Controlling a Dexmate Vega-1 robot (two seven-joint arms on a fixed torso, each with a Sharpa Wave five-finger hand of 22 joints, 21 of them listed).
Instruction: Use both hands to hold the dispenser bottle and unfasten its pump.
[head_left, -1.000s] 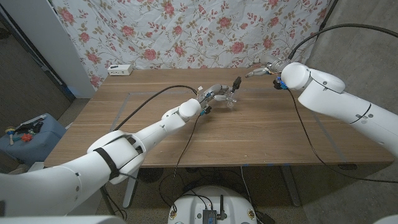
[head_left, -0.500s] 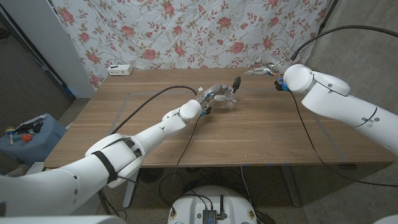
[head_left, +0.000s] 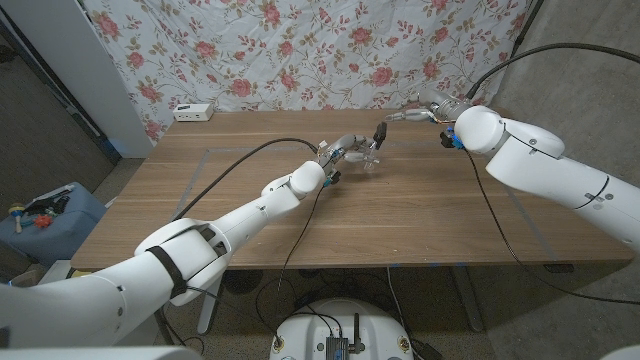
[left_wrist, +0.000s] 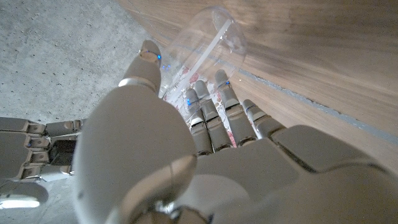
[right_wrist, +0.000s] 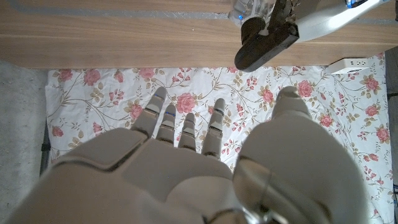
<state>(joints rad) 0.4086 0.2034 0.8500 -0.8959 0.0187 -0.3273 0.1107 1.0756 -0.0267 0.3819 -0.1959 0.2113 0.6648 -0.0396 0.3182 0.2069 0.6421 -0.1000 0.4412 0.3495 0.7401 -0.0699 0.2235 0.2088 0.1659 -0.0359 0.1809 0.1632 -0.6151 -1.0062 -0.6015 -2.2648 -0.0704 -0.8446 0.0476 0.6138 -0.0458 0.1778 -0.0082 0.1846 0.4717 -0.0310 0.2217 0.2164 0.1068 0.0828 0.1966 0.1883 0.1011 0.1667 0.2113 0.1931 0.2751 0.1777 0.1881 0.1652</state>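
A clear dispenser bottle (head_left: 368, 157) with a black pump (head_left: 380, 133) stands at the far middle of the wooden table (head_left: 400, 210). My left hand (head_left: 343, 152) grips the bottle from its left side. In the left wrist view its fingers (left_wrist: 202, 109) wrap the transparent bottle (left_wrist: 208, 43). My right hand (head_left: 415, 115) hovers to the right of the pump and slightly above it, fingers spread, holding nothing. The right wrist view shows that hand (right_wrist: 186, 168) apart from the black pump head (right_wrist: 264, 40), with a gap between them.
A white power strip (head_left: 193, 112) lies at the table's back left corner. Black cables (head_left: 240, 160) trail over the table from both arms. A floral cloth (head_left: 300, 50) hangs behind. A blue box (head_left: 45, 215) with tools sits on the floor at the left.
My right hand has drifted left toward the pump. The left hand and the bottle have stayed in place.
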